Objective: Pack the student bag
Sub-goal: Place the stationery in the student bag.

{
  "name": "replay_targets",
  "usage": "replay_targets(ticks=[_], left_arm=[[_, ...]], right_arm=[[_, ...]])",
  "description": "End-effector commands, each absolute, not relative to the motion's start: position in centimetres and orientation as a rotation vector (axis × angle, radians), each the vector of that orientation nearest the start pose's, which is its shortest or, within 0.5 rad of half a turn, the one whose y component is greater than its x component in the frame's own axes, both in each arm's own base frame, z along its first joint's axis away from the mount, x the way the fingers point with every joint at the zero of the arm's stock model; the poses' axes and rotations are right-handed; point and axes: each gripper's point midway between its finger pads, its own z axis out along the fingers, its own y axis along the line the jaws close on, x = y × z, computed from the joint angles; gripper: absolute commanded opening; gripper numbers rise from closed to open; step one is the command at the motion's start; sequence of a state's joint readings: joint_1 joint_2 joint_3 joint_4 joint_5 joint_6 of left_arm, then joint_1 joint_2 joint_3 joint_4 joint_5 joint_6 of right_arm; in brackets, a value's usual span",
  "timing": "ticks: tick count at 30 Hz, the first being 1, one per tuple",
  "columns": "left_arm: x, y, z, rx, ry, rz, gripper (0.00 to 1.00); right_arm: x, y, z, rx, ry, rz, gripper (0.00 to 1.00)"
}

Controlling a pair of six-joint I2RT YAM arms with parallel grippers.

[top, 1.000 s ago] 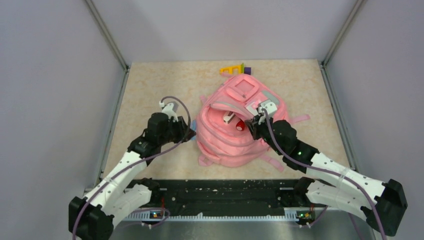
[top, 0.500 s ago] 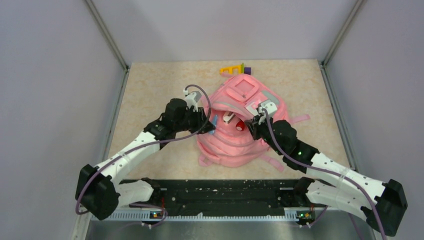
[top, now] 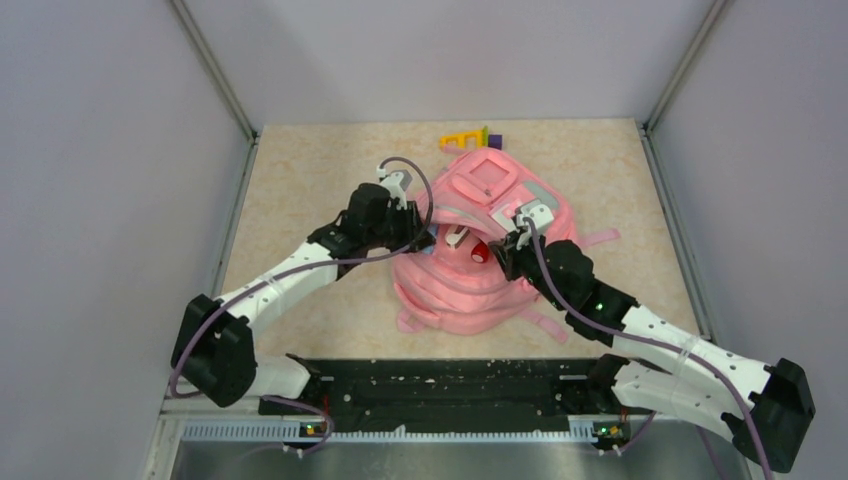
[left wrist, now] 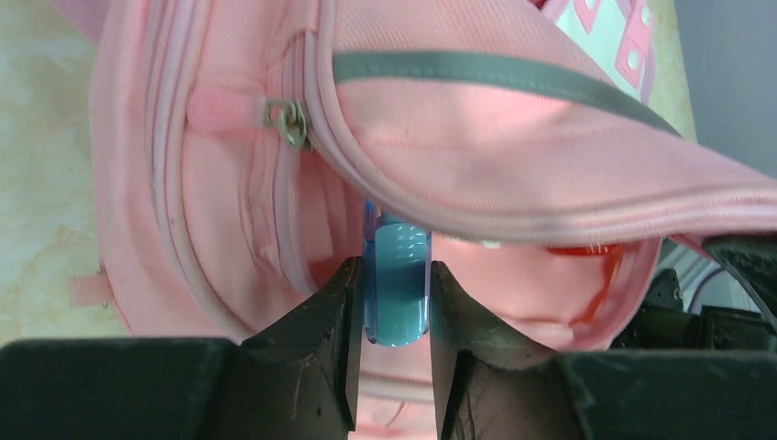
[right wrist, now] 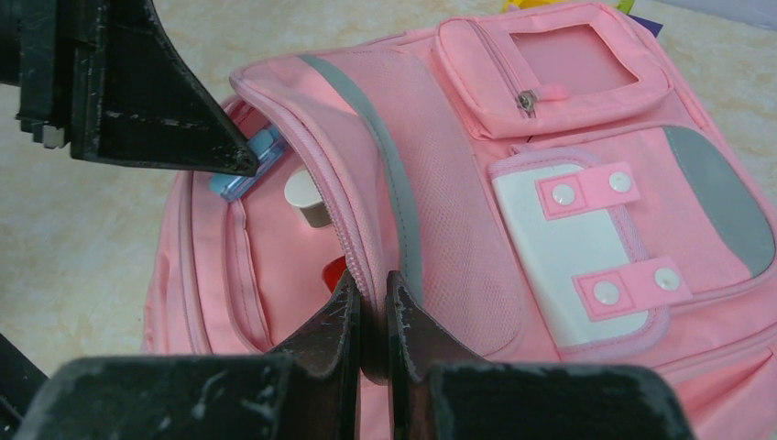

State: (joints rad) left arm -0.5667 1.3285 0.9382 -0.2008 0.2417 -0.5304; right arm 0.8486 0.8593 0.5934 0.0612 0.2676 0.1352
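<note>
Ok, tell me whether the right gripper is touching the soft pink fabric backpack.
Touching. The right wrist view shows the right gripper shut on the zip-edged rim of the soft pink fabric backpack, no gap either side.

Two grippers: between the jaws of the left gripper (left wrist: 395, 280), one pale-blue translucent piece (left wrist: 397, 247); between those of the right gripper (right wrist: 371, 286), one student bag (right wrist: 440, 229). Beyond the left jaws, one white-capped item (right wrist: 305, 194) and one red item (top: 481, 251) (both half-hidden). Far past both jaws, one yellow piece (top: 458, 138) and one purple piece (top: 494, 141).

White-black arms (top: 285, 285) (purple cables (top: 428, 195))
</note>
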Motion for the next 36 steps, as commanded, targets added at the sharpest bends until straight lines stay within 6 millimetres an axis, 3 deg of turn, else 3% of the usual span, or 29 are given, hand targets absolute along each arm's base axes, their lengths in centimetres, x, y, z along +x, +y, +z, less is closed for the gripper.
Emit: replay_targets(ticks=[1, 5, 14, 19, 23, 28, 32, 33, 35, 36], left_arm=[[32.8, -26.9, 19.1, 0.177, 2.121, -0.839, 0.01], [34.3, -27.7, 19.7, 0.160, 2.031, -0.866, 0.01], [35.2, -28.5, 19.8, 0.114, 1.883, -0.939, 0.03], [34.7, -28.0, 19.5, 0.119, 1.890, -0.910, 0.27], [33.5, -26.7, 20.7, 0.196, 1.867, -0.848, 0.49], [30.9, -23.8, 22.7, 0.337, 1.847, -0.705, 0.67], [29.5, -21.1, 24.4, 0.254, 1.819, -0.650, 0.78], [29.3, -20.7, 24.5, 0.234, 1.834, -0.646, 0.79], [29.1, -20.2, 25.2, 0.212, 1.844, -0.648, 0.80], [29.1, -20.2, 25.4, 0.203, 1.844, -0.652, 0.80]], right_arm=[[24.9, 23.6, 28.8, -0.336, 1.536, 0.648, 0.00], [25.0, 23.8, 28.3, -0.342, 1.547, 0.646, 0.00], [25.7, 24.5, 26.7, -0.357, 1.586, 0.622, 0.00], [25.8, 24.6, 26.3, -0.360, 1.593, 0.619, 0.00], [25.9, 24.7, 26.2, -0.357, 1.594, 0.619, 0.00], [25.9, 24.7, 25.9, -0.364, 1.614, 0.611, 0.00], [25.3, 24.7, 25.1, -0.380, 1.653, 0.627, 0.00], [25.0, 24.8, 24.6, -0.387, 1.672, 0.640, 0.07], [24.2, 24.9, 23.8, -0.389, 1.714, 0.679, 0.34], [23.8, 24.9, 23.4, -0.390, 1.735, 0.694, 0.42]])
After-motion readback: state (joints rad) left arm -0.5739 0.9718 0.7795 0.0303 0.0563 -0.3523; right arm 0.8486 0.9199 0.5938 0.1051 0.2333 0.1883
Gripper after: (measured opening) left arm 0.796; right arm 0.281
